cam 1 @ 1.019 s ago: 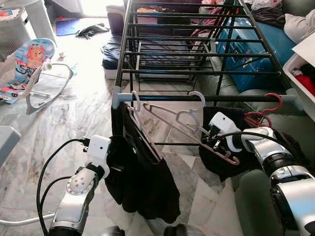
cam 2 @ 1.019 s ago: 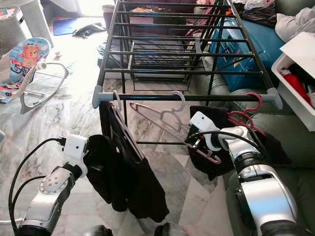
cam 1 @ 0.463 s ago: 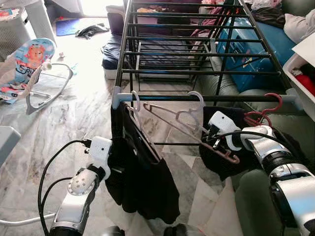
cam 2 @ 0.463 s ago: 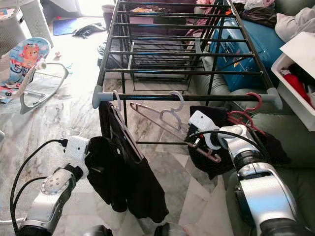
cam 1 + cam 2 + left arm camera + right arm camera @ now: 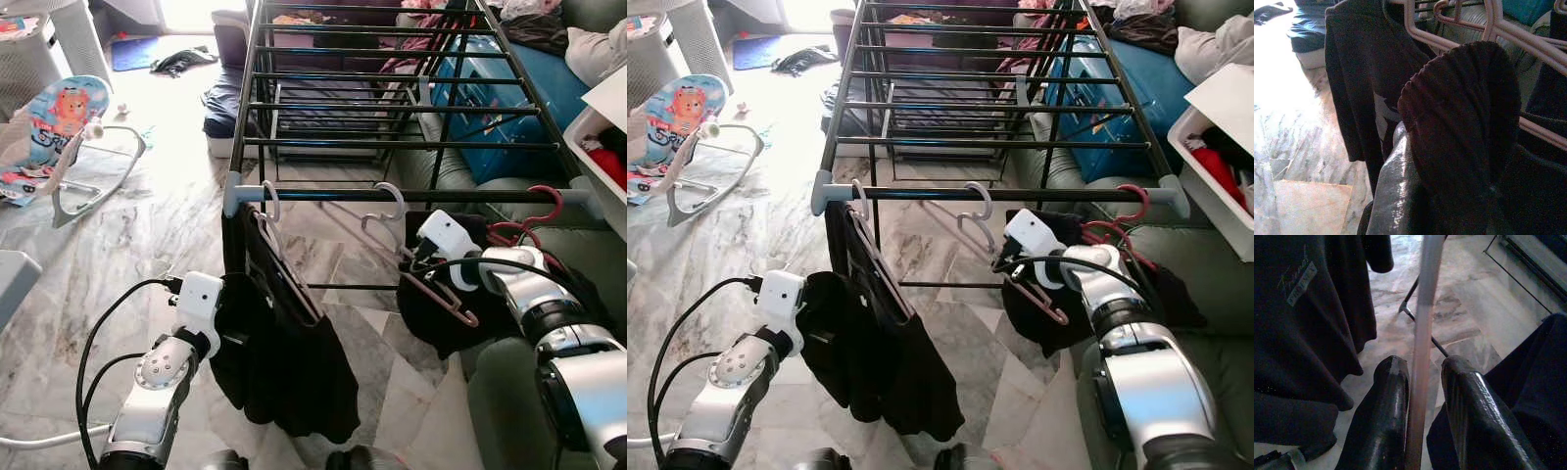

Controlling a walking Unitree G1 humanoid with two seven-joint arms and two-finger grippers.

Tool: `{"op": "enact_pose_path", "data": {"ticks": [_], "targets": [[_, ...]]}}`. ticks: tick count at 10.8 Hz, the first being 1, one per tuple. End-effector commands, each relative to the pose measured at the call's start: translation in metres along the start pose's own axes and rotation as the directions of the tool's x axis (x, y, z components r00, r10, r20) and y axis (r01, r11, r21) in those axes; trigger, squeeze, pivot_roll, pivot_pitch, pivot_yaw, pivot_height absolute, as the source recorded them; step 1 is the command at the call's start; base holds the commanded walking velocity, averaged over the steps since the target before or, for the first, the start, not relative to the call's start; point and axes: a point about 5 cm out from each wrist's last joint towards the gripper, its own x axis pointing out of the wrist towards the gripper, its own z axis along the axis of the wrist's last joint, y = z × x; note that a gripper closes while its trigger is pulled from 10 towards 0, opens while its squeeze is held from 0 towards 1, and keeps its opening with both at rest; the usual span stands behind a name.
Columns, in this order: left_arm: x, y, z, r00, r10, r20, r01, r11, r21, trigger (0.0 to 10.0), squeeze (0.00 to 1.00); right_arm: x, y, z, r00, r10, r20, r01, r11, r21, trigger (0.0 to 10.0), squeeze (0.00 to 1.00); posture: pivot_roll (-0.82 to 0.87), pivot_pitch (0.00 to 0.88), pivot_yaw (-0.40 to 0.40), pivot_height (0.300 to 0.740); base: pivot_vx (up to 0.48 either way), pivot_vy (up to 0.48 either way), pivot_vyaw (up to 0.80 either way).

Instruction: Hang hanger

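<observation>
A pink hanger (image 5: pixel 446 299) hangs by its hook (image 5: pixel 390 199) on the front rail (image 5: pixel 323 195) of the black drying rack. My right gripper (image 5: pixel 419 264) is just below the rail, open around the hanger's bar (image 5: pixel 1422 333), one black finger (image 5: pixel 1386 401) on each side. My left gripper (image 5: pixel 233 338) is low on the left, buried in a black garment (image 5: pixel 284 362) that hangs from another hanger (image 5: pixel 269 204) at the rail's left end. Dark ribbed cloth (image 5: pixel 1464 122) lies over its finger (image 5: pixel 1396 191).
A red hanger (image 5: pixel 537 217) with dark cloth (image 5: pixel 441 318) hangs right of the pink one. A blue bag (image 5: pixel 505 108) and a white bin (image 5: pixel 600 147) stand at the right. A baby bouncer (image 5: pixel 59 137) sits on the marble floor at the left.
My right gripper has risen slightly toward the rail, and the pink hanger has swung round to stand more edge-on. The left arm has stayed put.
</observation>
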Motion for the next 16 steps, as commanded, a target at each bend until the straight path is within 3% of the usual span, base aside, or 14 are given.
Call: {"op": "enact_pose_path", "data": {"ticks": [1,2,3,12,14,16], "targets": [[0.003,0.001,0.005,1.000,-0.012,0.015,0.012,1.000,0.015,10.0,0.00,-0.004,-0.004,0.002,1.000,-0.020,0.021,0.020,1.000,-0.003,10.0,0.00,-0.07,0.000,-0.051,0.740,0.000,0.000,0.00],[0.003,0.001,0.005,1.000,-0.013,0.015,0.013,1.000,0.016,10.0,0.00,-0.005,-0.007,0.004,0.999,-0.037,0.032,0.036,0.999,0.008,5.5,0.00,-0.07,0.000,-0.052,0.740,0.000,0.000,0.00],[0.003,0.001,0.005,1.000,-0.012,0.015,0.012,1.000,0.016,10.0,0.00,-0.005,-0.007,0.004,0.999,-0.037,0.036,0.036,0.999,0.015,0.0,0.00,-0.07,0.000,-0.052,0.740,0.000,0.000,0.00],[0.006,0.000,0.004,1.000,-0.021,0.010,0.021,1.000,0.020,10.0,0.00,0.001,0.000,0.003,0.996,-0.048,0.073,0.045,0.998,0.042,0.0,0.00,-0.06,0.000,-0.040,0.740,0.000,0.000,0.00],[0.009,0.007,0.011,1.000,-0.010,0.029,0.008,0.999,0.045,10.0,0.00,0.005,0.001,0.010,0.984,-0.124,0.131,0.118,0.991,0.057,0.0,0.00,-0.06,0.000,-0.027,0.740,0.000,0.000,0.00],[0.012,0.013,0.016,0.999,0.001,0.039,-0.003,0.998,0.064,10.0,0.00,0.005,0.005,0.017,0.932,-0.268,0.245,0.241,0.961,0.134,0.0,0.00,-0.06,0.000,-0.015,0.740,0.000,0.000,0.00]]}}
